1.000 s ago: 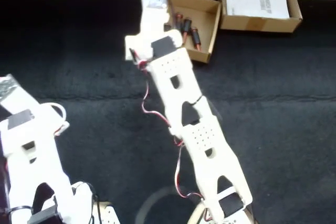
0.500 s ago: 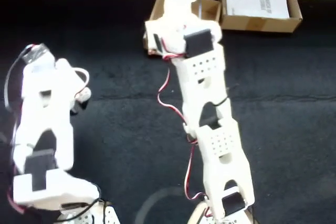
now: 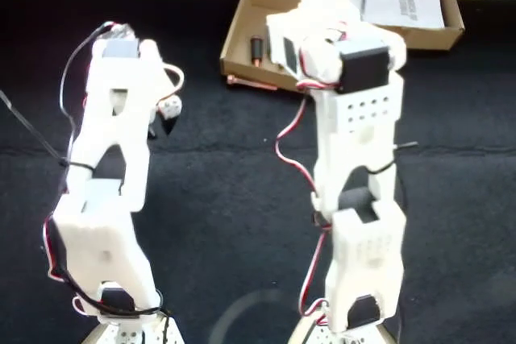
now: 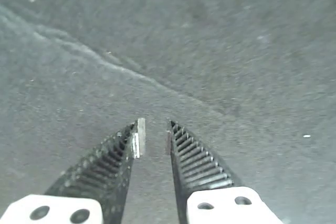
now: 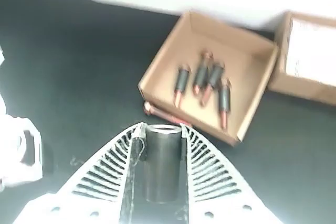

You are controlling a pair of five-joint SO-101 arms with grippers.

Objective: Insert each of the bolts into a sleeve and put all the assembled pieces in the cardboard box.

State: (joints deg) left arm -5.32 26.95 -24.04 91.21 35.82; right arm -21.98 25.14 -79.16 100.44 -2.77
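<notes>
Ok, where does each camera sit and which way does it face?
High view: fixed above the table, looking down on left arm, right arm, cardboard box.
Left wrist view: on the left arm, facing the black table; left gripper open.
Right wrist view: on the right arm, facing the cardboard box; right gripper holds a sleeve.
Shared by high and right wrist: cardboard box, loose bolt.

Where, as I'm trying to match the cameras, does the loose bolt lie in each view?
High view: bolt on the mat beside the box's near wall.
Right wrist view: bolt beside the box, between it and the sleeve in the jaws.
Left wrist view: faces mat past its open jaws.
Shared landmark: the box.
</notes>
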